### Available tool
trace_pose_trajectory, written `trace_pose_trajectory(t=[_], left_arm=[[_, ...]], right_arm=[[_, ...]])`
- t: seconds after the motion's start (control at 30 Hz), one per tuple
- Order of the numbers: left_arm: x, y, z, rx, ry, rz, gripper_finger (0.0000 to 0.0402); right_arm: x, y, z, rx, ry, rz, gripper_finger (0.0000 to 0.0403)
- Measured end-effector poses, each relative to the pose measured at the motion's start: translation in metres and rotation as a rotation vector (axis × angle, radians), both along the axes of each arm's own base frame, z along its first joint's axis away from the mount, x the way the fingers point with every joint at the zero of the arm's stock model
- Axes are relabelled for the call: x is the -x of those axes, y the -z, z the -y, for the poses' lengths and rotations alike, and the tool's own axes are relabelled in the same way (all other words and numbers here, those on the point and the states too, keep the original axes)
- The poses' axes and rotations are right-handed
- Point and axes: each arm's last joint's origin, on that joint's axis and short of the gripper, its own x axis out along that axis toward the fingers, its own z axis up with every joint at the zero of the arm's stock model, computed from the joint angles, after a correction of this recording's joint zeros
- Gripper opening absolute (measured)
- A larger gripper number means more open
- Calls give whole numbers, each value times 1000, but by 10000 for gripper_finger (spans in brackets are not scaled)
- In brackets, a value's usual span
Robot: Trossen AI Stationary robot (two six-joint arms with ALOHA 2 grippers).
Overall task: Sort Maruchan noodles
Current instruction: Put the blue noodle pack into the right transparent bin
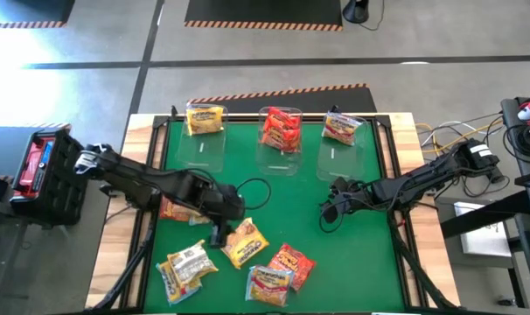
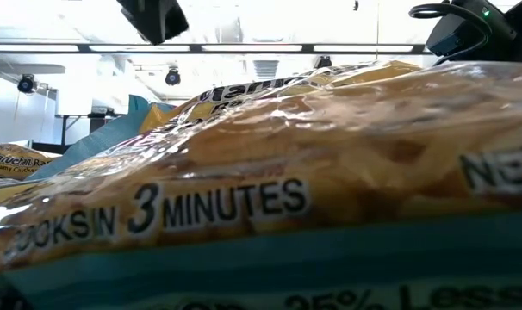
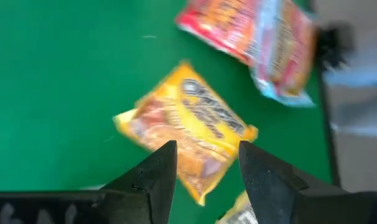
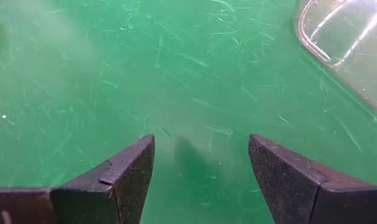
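Loose Maruchan noodle packets lie flat on the green mat near the front edge: a yellow one (image 1: 245,242), a pale one (image 1: 186,265), a red-orange one (image 1: 293,261) and another pale one (image 1: 269,284). One more red packet (image 1: 171,208) shows partly from under my left arm. My left gripper (image 1: 219,234) hangs open well above the yellow packet (image 3: 188,124); its fingers stand over the packet's nearer end and touch nothing. My right gripper (image 1: 331,210) waits open over bare mat at the middle right (image 4: 201,155).
Three clear bins stand along the far edge. The left bin holds a yellow packet (image 1: 204,118), the middle one red packets (image 1: 281,129), the right one a pale packet (image 1: 342,128). A bin corner (image 4: 350,43) lies beyond my right gripper. One packet (image 2: 261,172) fills the low view.
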Motion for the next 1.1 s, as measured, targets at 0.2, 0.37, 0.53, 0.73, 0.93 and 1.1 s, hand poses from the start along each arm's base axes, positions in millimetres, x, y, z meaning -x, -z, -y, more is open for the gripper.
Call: trace_pose_trajectory(t=[0.2,0.37,0.53,0.73,0.93,1.1], left_arm=[[-10,27,-10,124,104,83,155],[-12,36,-11,198,113,126,155],[-21,34,-15,168,123,251,155],[-31,34,-21,160,44,318,155],[-38,34,-6,275,-39,327,155],[-47,42,8,319,-114,350,155]], right_arm=[[0,0,0,0,0,0,249],[0,0,0,0,0,0,249],[0,0,0,0,0,0,249],[0,0,0,0,0,-1,249],[-1,-1,1,6,-1,13,249],[-7,-5,0,-137,159,136,249]])
